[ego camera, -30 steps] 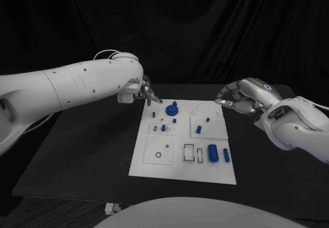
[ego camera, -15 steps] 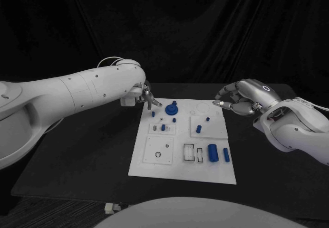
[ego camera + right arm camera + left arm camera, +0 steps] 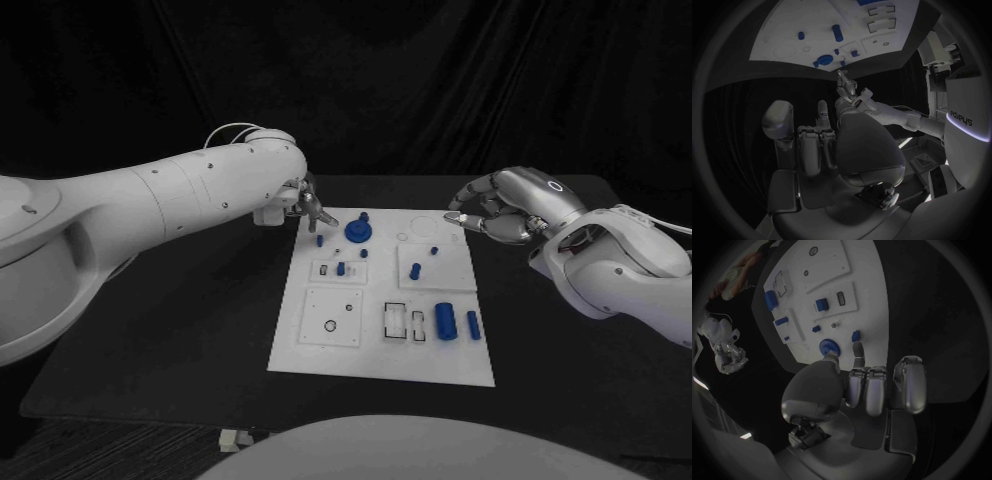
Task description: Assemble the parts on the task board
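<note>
Head view: task board (image 3: pixel 329 362) lies mid-surface; several blue parts (image 3: pixel 447 322) lie loose, so assembly looks mostly undone.
Left wrist view: left hand (image 3: pixel 861 385) hovers at the board's far edge near the round blue part (image 3: pixel 829 346), fingers curled, holding nothing.
Right wrist view: right hand (image 3: pixel 826 137) beside the board, curled, holding nothing.

Robot lab, black drapes (image 3: pixel 433 90), black table (image 3: pixel 188 330)

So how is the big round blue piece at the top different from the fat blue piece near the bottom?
The round blue piece is a disc with a low raised middle; the fat blue piece is a cylinder lying on its side. The disc sits at the board's far end, the cylinder near the robot. Both are blue, on the white board.
</note>
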Available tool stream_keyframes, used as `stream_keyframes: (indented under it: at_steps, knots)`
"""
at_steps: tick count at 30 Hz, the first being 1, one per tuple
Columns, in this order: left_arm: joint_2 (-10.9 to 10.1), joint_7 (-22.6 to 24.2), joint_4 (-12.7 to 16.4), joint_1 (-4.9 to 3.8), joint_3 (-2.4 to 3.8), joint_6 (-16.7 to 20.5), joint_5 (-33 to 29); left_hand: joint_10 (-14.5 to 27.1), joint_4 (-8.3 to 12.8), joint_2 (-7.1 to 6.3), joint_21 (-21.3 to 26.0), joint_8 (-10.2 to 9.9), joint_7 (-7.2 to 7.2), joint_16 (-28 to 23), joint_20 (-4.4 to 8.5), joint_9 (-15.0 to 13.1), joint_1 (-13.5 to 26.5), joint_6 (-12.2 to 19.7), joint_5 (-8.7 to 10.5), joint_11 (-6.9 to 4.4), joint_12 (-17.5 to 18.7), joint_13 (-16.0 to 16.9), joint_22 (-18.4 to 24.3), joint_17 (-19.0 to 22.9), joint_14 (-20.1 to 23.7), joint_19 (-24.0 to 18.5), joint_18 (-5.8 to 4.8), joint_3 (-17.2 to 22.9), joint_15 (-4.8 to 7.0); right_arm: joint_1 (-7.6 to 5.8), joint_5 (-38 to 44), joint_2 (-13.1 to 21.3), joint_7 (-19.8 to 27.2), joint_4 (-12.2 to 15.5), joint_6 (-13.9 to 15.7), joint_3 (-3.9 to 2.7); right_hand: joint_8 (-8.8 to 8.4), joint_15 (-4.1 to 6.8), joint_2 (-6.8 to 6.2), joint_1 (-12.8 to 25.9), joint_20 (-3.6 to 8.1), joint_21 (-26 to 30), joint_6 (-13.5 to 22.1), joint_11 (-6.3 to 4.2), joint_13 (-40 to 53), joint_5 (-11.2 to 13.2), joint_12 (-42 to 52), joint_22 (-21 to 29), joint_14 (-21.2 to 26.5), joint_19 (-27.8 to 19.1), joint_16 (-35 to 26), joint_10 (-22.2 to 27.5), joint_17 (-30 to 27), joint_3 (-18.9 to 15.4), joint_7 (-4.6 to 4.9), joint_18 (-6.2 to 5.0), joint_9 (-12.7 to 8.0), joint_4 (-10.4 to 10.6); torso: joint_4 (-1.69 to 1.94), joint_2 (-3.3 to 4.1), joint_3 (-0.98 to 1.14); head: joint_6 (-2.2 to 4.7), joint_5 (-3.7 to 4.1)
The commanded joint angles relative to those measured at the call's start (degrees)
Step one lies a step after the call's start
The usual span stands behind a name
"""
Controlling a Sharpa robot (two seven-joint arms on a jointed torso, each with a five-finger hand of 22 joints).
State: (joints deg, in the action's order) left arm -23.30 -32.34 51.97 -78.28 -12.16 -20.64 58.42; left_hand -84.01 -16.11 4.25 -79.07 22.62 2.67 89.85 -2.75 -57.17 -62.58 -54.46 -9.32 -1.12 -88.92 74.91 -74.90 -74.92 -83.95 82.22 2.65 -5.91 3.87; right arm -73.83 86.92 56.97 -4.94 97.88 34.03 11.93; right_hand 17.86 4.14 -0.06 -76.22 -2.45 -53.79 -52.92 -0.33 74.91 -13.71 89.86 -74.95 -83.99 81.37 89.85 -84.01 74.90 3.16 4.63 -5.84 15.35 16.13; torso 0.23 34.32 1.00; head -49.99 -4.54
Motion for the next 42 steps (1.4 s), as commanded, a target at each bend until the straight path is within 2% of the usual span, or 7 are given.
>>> stream_keyframes:
  at_steps: [1, 8, 12, 16, 24, 31, 42]
  knots:
    - [0.1, 1.0, -0.5, 0.51, 0.03, -0.7, 0.6, -4.9, 0.4, 0.00, 0.4, -0.3, -0.10, 0.1, 0.02, 0.1, -0.5, -0.2, -0.23, -0.07, 0.3, 14.1, -8.7, -15.1, -6.1, -0.2, 0.50, 0.0, -0.06, 0.29, 0.1, 0.1, -0.6, 0.1, -0.3, -0.03, -0.05, -0.51, 0.46, 0.1, -0.13, 0.3, 0.0, 0.39, 15.1, -0.3, 0.1, -6.6, -5.9, -0.2, -0.2, -6.0, 14.6, -0.2, 0.24, -0.36, 0.0, 0.1, -0.02, 0.01, 0.00, -0.01, 0.20]
    - [0.0, 0.5, -1.0, 0.98, 0.04, 0.4, 0.6, -4.9, 0.6, -0.21, 0.5, -0.5, -0.13, 0.1, 0.06, 0.2, -1.0, -0.5, -1.06, -0.10, 0.3, 14.0, -8.7, -15.1, -6.1, -0.2, 0.53, 0.1, -0.02, 0.63, 0.1, 0.3, -0.5, 0.0, -0.2, -0.03, -0.05, -0.51, 0.46, 0.1, -0.13, 0.3, 0.0, 0.39, 15.1, -0.3, 0.1, -6.6, -5.9, -0.2, -0.2, -6.0, 14.6, -0.2, 0.24, -0.36, 0.0, 0.1, 0.00, 0.01, 0.02, -0.01, 0.35]
    - [0.0, 0.1, -1.2, 1.06, 0.04, 0.9, 0.6, -5.0, 0.3, -0.61, 0.5, 1.7, -0.24, 0.1, 0.17, -3.0, -1.2, 0.2, -1.01, -0.20, 0.1, 14.2, -9.0, -15.1, -6.1, -0.1, 0.48, 0.0, 0.08, 0.83, 0.1, 0.4, -0.5, 0.0, -0.2, -0.03, -0.05, -0.51, 0.46, 0.1, -0.13, 0.3, 0.0, 0.39, 15.1, -0.3, 0.1, -6.6, -5.9, -0.2, -0.2, -6.0, 14.6, -0.2, 0.24, -0.36, 0.0, 0.1, 0.03, -0.01, 0.02, -0.01, 0.45]
    - [0.1, 0.0, -1.4, 1.10, 0.04, 0.4, 0.6, -4.9, 0.2, -0.61, 0.6, 1.9, -0.22, 0.1, 0.18, -3.6, -1.2, 0.6, -0.92, -0.19, 0.2, 14.1, -8.9, -15.1, -6.1, -0.1, 0.51, 0.0, 0.08, 0.92, 0.1, 0.4, -0.4, 0.0, -0.2, -0.03, -0.06, -0.52, 0.49, 0.0, -0.14, 0.5, 0.0, 0.40, 15.1, -0.4, 0.1, -6.5, -5.9, -0.3, -0.2, -6.0, 14.6, -0.2, 0.23, -0.40, 0.0, 0.0, 0.04, 0.05, -0.05, -0.01, 0.25]
    - [0.2, 0.3, -1.3, 1.13, 0.04, -0.4, 0.6, -4.8, 0.2, -0.55, 1.0, 1.7, -0.08, 0.1, 0.16, -4.0, -1.3, 1.5, -0.97, -0.10, 0.4, 14.0, -8.8, -15.1, -6.1, -0.3, 0.57, 0.0, 0.02, 0.97, 0.1, 0.2, -0.4, -0.2, -0.2, -0.03, -0.06, -0.52, 0.49, 0.0, -0.14, 0.5, 0.0, 0.40, 15.1, -0.4, 0.1, -6.5, -5.9, -0.3, -0.2, -6.0, 14.6, -0.2, 0.23, -0.40, 0.0, 0.0, -0.02, 0.00, -0.03, -0.01, 0.08]
    - [0.6, 0.6, -1.9, 1.21, 0.04, -1.1, 0.6, -4.8, 0.1, -0.53, 1.0, 1.5, -0.02, 0.1, 0.14, -4.0, -1.4, 1.8, -1.02, -0.05, 0.4, 14.0, -8.8, -15.1, -6.1, -0.4, 0.58, 0.1, -0.01, 0.99, 0.1, 0.3, -0.4, -0.2, -0.2, -0.03, -0.06, -0.52, 0.49, 0.0, -0.14, 0.5, 0.0, 0.40, 15.1, -0.4, 0.1, -6.5, -5.9, -0.3, -0.2, -6.0, 14.6, -0.2, 0.23, -0.40, 0.0, 0.0, 0.05, -0.01, 0.01, -0.01, 0.28]
    - [0.9, 1.1, -2.2, 1.67, 0.04, -1.8, 0.6, -4.6, 0.1, -0.42, 1.3, 1.3, 0.04, 0.1, 0.10, -4.0, -1.4, 1.9, -1.02, 0.02, 0.6, 13.8, -8.7, -15.1, -6.1, -0.5, 0.64, 0.1, -0.07, 0.99, 0.1, 0.3, -0.4, -0.2, -0.1, -0.03, -0.06, -0.52, 0.49, 0.0, -0.14, 0.5, 0.0, 0.40, 15.1, -0.4, 0.1, -6.5, -5.9, -0.3, -0.2, -6.0, 14.6, -0.2, 0.23, -0.40, 0.0, 0.0, 0.02, 0.01, 0.02, -0.01, 0.21]
